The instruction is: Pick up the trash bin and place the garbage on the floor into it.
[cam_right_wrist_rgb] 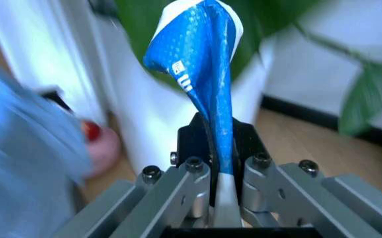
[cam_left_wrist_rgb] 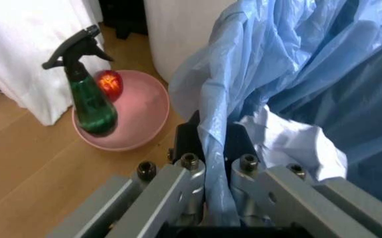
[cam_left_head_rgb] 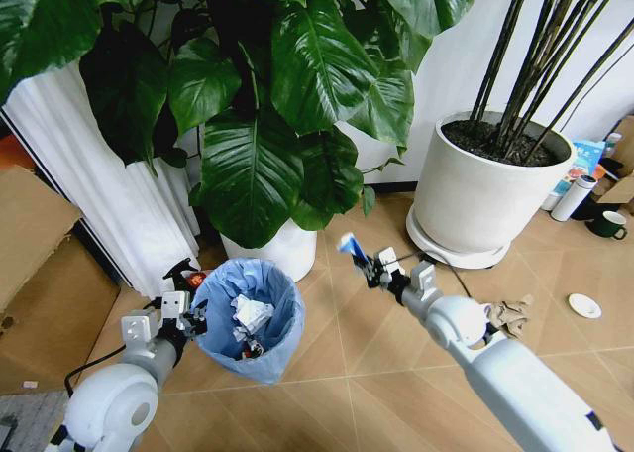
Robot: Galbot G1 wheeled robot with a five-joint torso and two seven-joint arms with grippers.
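Note:
The trash bin (cam_left_head_rgb: 248, 318), lined with a crinkly light-blue bag, is held off the floor (cam_left_head_rgb: 347, 353) at lower left. My left gripper (cam_left_head_rgb: 188, 311) is shut on its near rim; in the left wrist view the bag's edge (cam_left_wrist_rgb: 218, 148) is pinched between the fingers. Crumpled white paper (cam_left_head_rgb: 250, 313) lies inside the bin. My right gripper (cam_left_head_rgb: 369, 266) hovers to the right of the bin, shut on a flattened blue-and-white wrapper (cam_left_head_rgb: 350, 246) (cam_right_wrist_rgb: 200, 64) that stands up from the fingers. Torn cardboard bits (cam_left_head_rgb: 510, 315) and a small white lid (cam_left_head_rgb: 584, 305) lie on the floor at right.
A large white planter (cam_left_head_rgb: 485, 189) stands at back right, a leafy plant's white pot (cam_left_head_rgb: 272, 246) just behind the bin. A green spray bottle (cam_left_wrist_rgb: 88, 94) and a pink bowl (cam_left_wrist_rgb: 135, 129) sit left of the bin. A dark mug (cam_left_head_rgb: 606, 224) is far right, cardboard boxes (cam_left_head_rgb: 40, 264) left.

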